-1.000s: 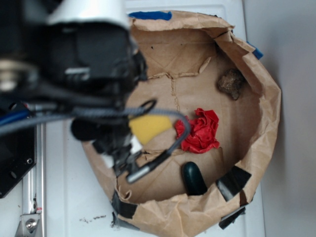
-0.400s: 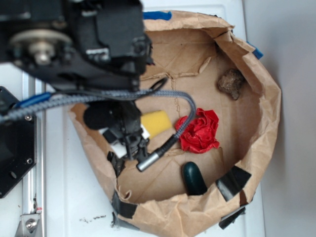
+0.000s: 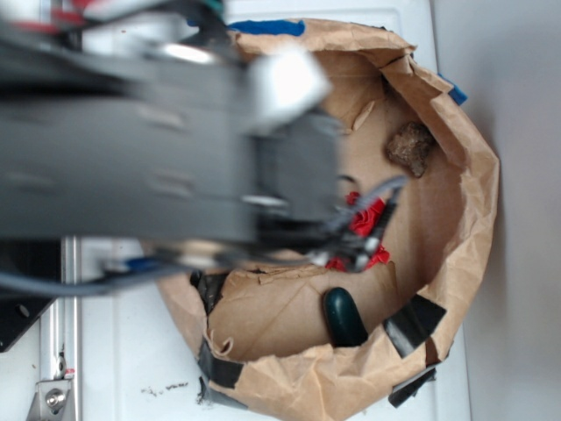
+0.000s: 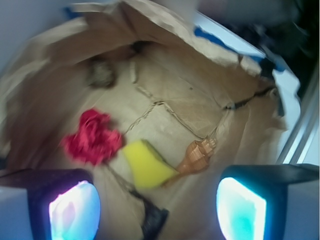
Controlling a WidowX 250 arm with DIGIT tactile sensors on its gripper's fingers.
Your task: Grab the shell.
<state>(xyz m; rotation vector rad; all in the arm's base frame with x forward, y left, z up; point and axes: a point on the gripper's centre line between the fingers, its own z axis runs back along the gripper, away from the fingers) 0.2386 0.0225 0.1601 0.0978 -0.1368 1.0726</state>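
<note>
In the wrist view the orange-tan shell (image 4: 197,156) lies on the paper bag's floor, its knobbly head towards the upper right and its thin tail running under the yellow sponge (image 4: 146,164). My gripper (image 4: 157,211) hangs above and in front of it. It is open, its two glowing pads (image 4: 75,212) set far apart with nothing between them. The shell sits above the gap and slightly right of centre, and is not touched. In the exterior view my blurred arm (image 3: 175,158) hides the shell and the sponge.
A red crumpled thing (image 4: 93,137) (image 3: 370,219) lies beside the sponge. A brown rock (image 4: 101,74) (image 3: 410,147) sits at the bag's far side, and a dark green object (image 3: 344,317) near the taped edge. Tall brown bag walls (image 3: 478,202) ring everything.
My arm has swung right across the bag and is now motion-blurred. It covers the yellow sponge and part of the red thing, which showed earlier.
</note>
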